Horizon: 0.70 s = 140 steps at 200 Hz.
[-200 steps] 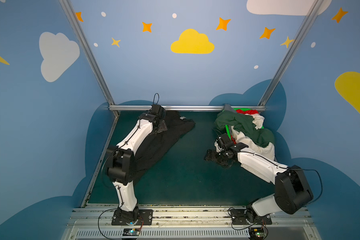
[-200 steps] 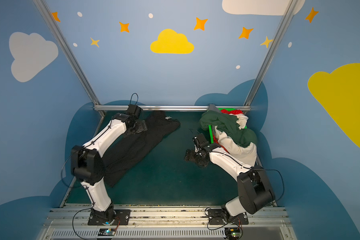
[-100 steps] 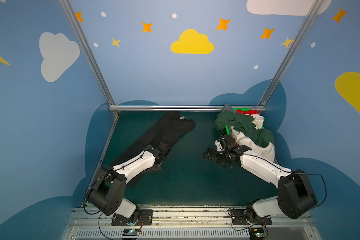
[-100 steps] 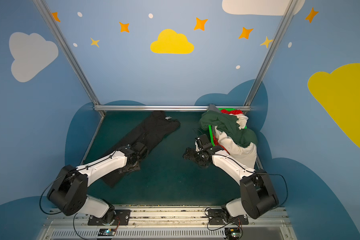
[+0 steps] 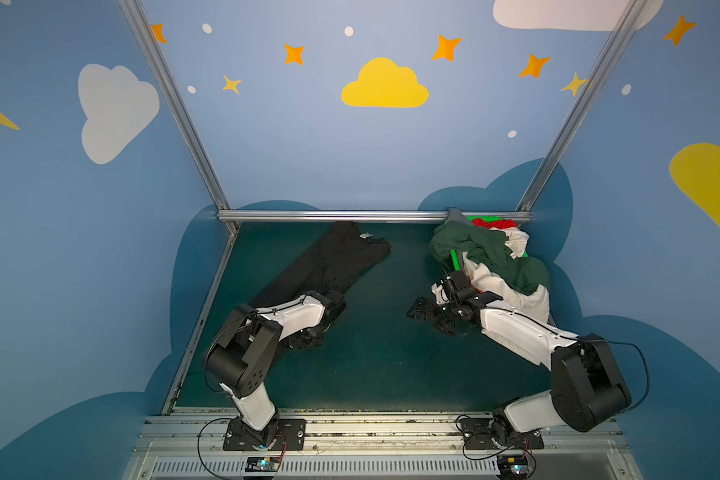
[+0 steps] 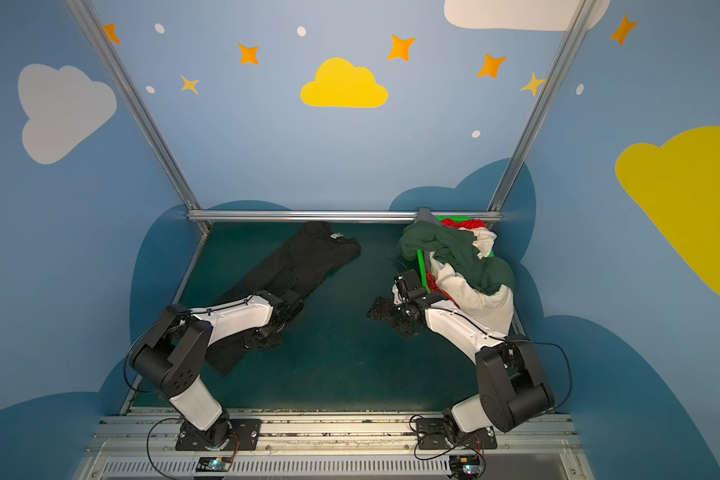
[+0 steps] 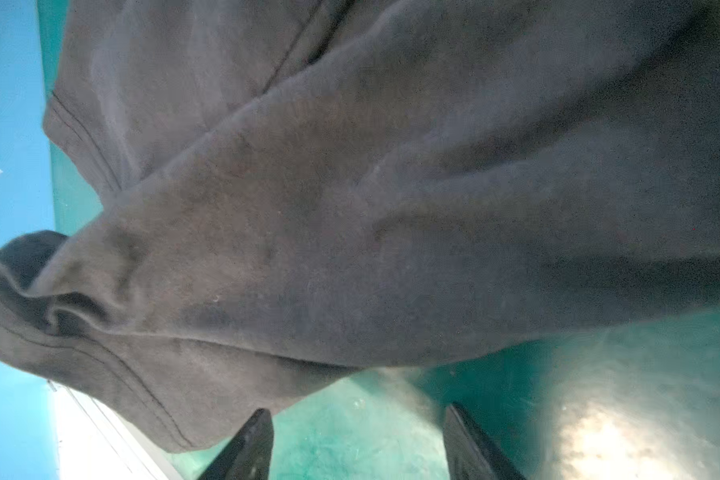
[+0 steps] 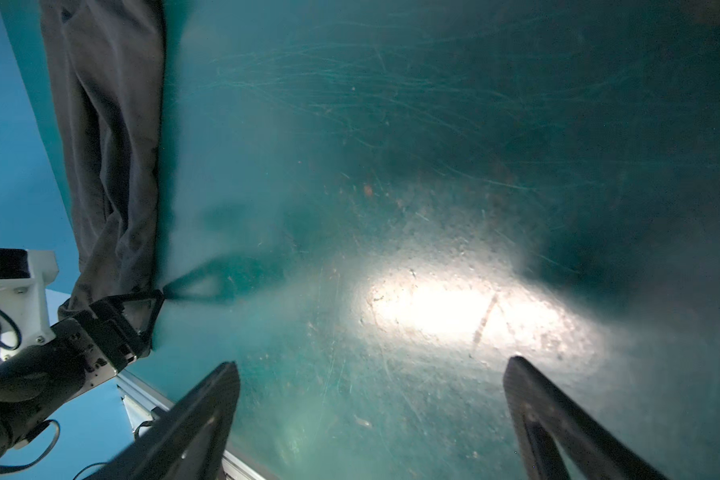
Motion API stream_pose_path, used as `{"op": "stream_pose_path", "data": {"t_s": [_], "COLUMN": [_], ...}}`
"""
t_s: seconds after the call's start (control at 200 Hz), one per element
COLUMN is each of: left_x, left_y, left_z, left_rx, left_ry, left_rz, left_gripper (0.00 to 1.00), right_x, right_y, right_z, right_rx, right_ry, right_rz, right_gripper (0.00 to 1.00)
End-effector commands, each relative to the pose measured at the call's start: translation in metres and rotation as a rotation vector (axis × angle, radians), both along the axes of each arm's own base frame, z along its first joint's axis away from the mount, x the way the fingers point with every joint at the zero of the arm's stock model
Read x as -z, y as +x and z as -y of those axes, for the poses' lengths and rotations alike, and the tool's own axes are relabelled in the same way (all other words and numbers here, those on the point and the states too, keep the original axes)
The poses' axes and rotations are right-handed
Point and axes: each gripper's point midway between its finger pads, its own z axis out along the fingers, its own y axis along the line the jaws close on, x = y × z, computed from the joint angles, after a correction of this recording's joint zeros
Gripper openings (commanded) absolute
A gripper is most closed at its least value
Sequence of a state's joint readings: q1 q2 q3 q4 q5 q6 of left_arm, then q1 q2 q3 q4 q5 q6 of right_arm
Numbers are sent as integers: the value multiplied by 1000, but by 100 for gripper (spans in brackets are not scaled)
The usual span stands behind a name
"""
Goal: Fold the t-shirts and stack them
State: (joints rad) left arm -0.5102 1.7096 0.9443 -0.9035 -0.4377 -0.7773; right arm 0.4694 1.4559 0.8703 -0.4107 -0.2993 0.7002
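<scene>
We see the black t-shirt (image 5: pixel 341 262) (image 6: pixel 308 257) lying as a long, narrow strip on the left half of the dark teal table (image 5: pixel 391 365), running slantwise from near the back rail (image 5: pixel 350 216) toward the front left edge. The left gripper (image 7: pixel 356 419) (image 8: pixel 161 295) sits low at the shirt's near end, its arm lying over the cloth. In the left wrist view its fingers stand partly apart with only bare table between them. The hem lies just beside one finger, and we see nothing gripped. The right gripper (image 8: pixel 371 365) (image 5: pixel 422 309) hangs low over bare table right of the middle, fingers spread wide and empty. Behind it, in the back right corner, the other shirts are heaped in and over a bright green basket (image 5: pixel 456 259) — the dark green t-shirt (image 5: pixel 487 249) on top, the white t-shirt (image 5: pixel 516 295) spilling down the near side, the red t-shirt (image 5: pixel 497 224) showing at the back — all crumpled, none folded.
</scene>
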Motion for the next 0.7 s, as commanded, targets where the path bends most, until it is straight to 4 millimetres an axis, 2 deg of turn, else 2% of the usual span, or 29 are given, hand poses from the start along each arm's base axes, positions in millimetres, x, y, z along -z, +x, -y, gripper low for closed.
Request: {"op": "stream_pose_path", "data": {"t_s": [0.0,0.135,0.32,0.415,0.47,0.601,0.696], "left_x": [17,17,-17,-28,-31,-22,-6], "left_y": [7,12,25,30,32,36,37], "left_z": [0,1,-10,-12,-13,-16,-14], "left_rx": [-41,-50,-23,-33,-38,-74,-98], "left_ry": [-53,-133,-90,-107,-120,-169,-214], "left_rz": [17,56,162,214,238,220,174], "left_gripper": [62,57,57,58,62,63,64], "right_x": [-3,-2,2,4,6,5,5], "right_y": [-3,-3,-3,-3,-3,-3,-2], "right_z": [4,3,-1,-3,-4,-6,-5], "right_rx": [-2,-6,-25,-31,-30,-34,-31], "right_ry": [2,13,28,33,35,43,36], "right_rz": [10,8,-16,-24,-31,-35,-33], "right_gripper": [97,97,97,97,97,97,97]}}
